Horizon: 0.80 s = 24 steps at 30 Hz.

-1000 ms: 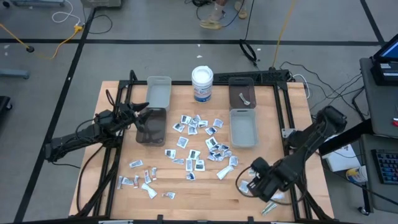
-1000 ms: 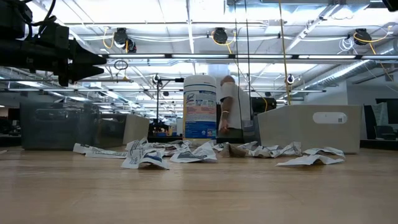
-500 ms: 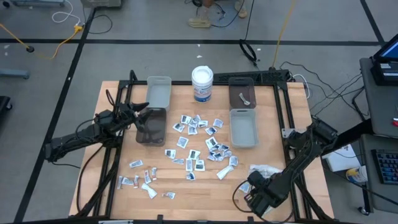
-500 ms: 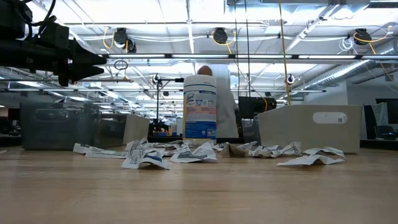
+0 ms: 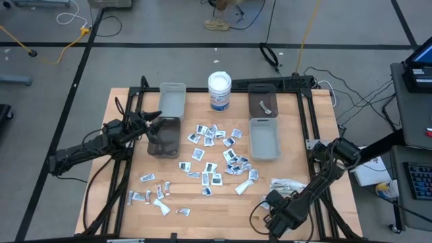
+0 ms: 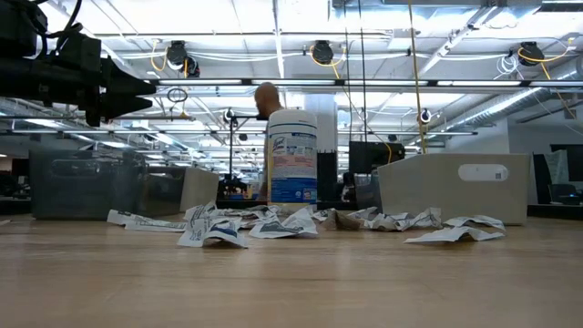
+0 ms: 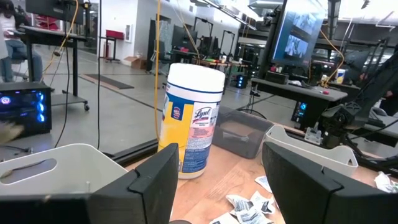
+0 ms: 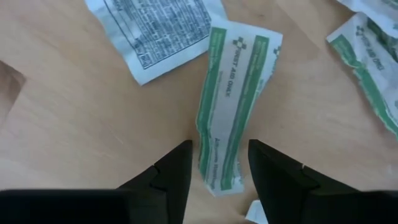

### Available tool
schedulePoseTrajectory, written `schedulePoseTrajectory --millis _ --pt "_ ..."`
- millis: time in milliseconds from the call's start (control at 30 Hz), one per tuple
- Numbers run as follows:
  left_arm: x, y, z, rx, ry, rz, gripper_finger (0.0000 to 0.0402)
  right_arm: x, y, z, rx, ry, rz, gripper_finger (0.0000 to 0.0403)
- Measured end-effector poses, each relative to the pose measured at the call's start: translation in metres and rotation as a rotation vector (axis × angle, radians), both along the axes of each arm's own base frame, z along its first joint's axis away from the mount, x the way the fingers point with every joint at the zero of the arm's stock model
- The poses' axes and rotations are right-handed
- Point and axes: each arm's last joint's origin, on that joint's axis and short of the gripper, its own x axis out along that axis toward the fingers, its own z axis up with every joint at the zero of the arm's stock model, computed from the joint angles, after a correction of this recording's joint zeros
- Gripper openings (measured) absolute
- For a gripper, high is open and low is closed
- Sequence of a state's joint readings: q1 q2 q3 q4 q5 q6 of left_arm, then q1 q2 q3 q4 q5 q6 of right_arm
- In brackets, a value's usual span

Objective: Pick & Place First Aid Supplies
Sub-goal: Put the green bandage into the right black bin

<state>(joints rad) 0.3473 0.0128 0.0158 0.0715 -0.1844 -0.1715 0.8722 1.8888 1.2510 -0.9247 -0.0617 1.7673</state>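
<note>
- Green-striped sachet [image 8: 233, 99] lies flat on the wooden table [image 5: 223, 206], one end between the right gripper's [image 8: 219, 163] parted fingers; no contact is visible, so nothing is gripped yet.
- Right gripper sits low at the table's near right corner, pointing down, apparently lined up along the sachet's length to pinch that end.
- Most first aid supplies [image 5: 212, 158] lie scattered mid-table, between the dark bin [image 5: 164, 137] and the grey bin [image 5: 264, 138]; a few more rest near the right gripper.
- Left gripper [image 7: 217, 180] hovers beside the dark bin, fingers wide apart and empty, facing the white tub [image 7: 191, 121]; judged to be waiting.
</note>
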Motion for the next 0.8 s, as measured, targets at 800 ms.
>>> schedulePoseTrajectory --millis 800 --pt "0.0 0.0 0.0 0.0 0.001 0.0 0.0237 0.002 -0.053 0.066 0.067 -0.006 0.259 0.0002"
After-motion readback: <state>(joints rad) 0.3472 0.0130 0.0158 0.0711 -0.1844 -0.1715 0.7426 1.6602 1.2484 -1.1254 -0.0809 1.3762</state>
